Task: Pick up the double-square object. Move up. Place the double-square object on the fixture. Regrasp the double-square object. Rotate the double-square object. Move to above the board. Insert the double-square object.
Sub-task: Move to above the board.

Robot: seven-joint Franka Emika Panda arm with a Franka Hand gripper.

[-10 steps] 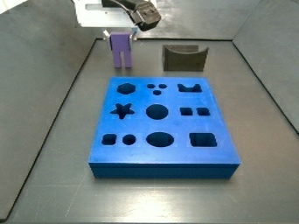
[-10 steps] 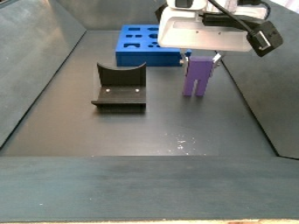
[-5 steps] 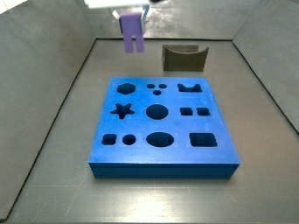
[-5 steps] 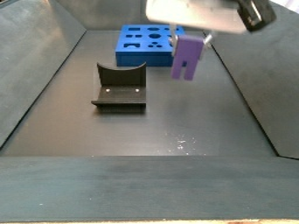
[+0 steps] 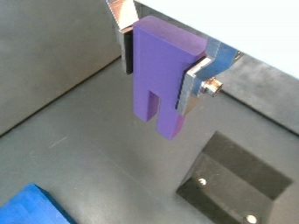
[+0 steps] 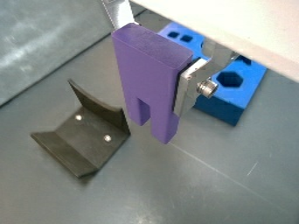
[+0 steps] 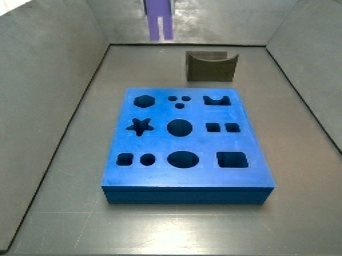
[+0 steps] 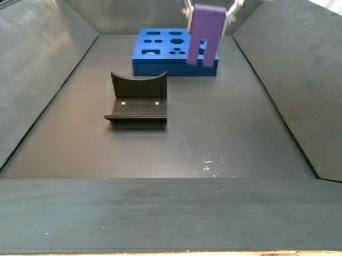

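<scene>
My gripper (image 5: 163, 61) is shut on the light purple double-square object (image 5: 159, 74) and holds it upright, high above the floor. The silver fingers (image 6: 191, 83) clamp its upper part; its notched lower end hangs free. The object also shows in the wrist view (image 6: 149, 83) and in both side views (image 7: 159, 19) (image 8: 206, 38), where the gripper body is out of frame above. The dark fixture (image 7: 210, 67) (image 8: 135, 100) stands on the floor, also seen below in both wrist views (image 5: 233, 182) (image 6: 79, 128). The blue board (image 7: 183, 140) (image 8: 167, 50) lies flat with its shaped cutouts.
Grey walls enclose the dark floor (image 8: 201, 140) on all sides. The board fills the middle of the bin in a side view, with the fixture behind it. A corner of the board shows in the wrist views (image 6: 233, 83) (image 5: 30, 206).
The gripper has lifted the double-square object higher and moved it a little sideways; it now hangs high, and the gripper body has left both side views.
</scene>
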